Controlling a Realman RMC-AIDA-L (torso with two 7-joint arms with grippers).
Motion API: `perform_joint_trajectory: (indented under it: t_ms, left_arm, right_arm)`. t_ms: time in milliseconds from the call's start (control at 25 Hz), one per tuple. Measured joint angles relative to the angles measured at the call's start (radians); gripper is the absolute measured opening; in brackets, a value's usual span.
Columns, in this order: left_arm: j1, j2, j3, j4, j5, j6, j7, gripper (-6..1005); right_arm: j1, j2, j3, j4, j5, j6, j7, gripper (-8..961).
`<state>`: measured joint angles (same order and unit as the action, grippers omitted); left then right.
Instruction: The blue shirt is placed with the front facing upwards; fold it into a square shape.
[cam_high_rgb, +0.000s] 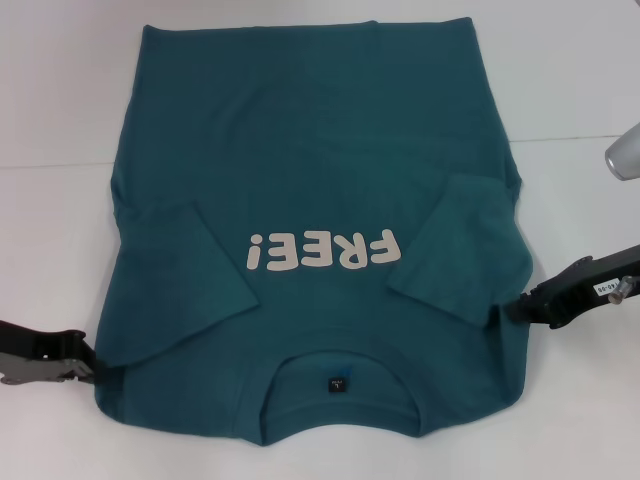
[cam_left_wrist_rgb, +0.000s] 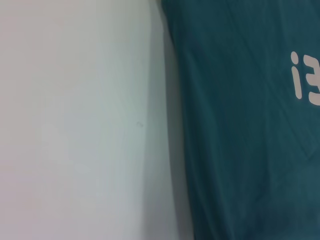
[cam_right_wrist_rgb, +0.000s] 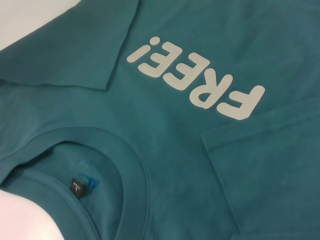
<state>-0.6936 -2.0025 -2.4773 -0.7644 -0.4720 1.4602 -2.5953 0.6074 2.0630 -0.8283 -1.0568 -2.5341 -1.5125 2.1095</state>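
The blue shirt (cam_high_rgb: 320, 150) lies flat on the white table, front up, with its collar toward me. Its white "FREE!" lettering (cam_high_rgb: 325, 250) reads upside down, and the small black neck label (cam_high_rgb: 338, 383) shows inside the collar. Both short sleeves are folded inward onto the chest, one on the left (cam_high_rgb: 165, 280) and one on the right (cam_high_rgb: 460, 245). My left gripper (cam_high_rgb: 88, 370) sits at the shirt's near left edge by the shoulder. My right gripper (cam_high_rgb: 512, 305) touches the shirt's right edge beside the folded sleeve. The right wrist view shows the shirt's (cam_right_wrist_rgb: 165, 130) collar and lettering close up.
The white table (cam_high_rgb: 60, 120) surrounds the shirt on all sides, and the left wrist view shows bare table (cam_left_wrist_rgb: 75, 125) beside the shirt's edge (cam_left_wrist_rgb: 240, 150). A grey metal cylinder (cam_high_rgb: 625, 150) juts in at the right edge.
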Motion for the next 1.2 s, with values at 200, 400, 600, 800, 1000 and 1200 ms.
perform_joint_trajectory:
  t_ms: [200,400,600,800,1000,1200]
  left_arm:
    - [0.000,-0.002,0.000,-0.006,-0.001,0.001,0.014,27]
    - [0.007,-0.005,0.000,-0.014,-0.008,0.006,0.045,20]
    - [0.015,-0.009,-0.003,-0.015,-0.010,0.016,0.083,19]
    - [0.029,-0.011,-0.012,-0.018,-0.024,0.033,0.125,19]
    - [0.043,-0.014,-0.015,-0.020,-0.038,0.035,0.149,18]
    - [0.050,-0.016,-0.014,-0.036,-0.043,0.056,0.166,17]
  right_arm:
    - [-0.003,0.000,0.001,-0.001,0.000,0.000,0.000,38]
    - [-0.013,-0.001,0.005,-0.008,0.000,-0.004,-0.011,38]
    - [-0.037,0.005,0.006,-0.052,0.000,-0.032,-0.034,38]
    - [-0.067,0.021,0.008,-0.110,0.015,-0.078,-0.057,38]
    - [-0.098,0.022,0.004,-0.127,0.063,-0.094,-0.061,37]
    - [-0.118,0.023,0.003,-0.148,0.089,-0.118,-0.064,37]
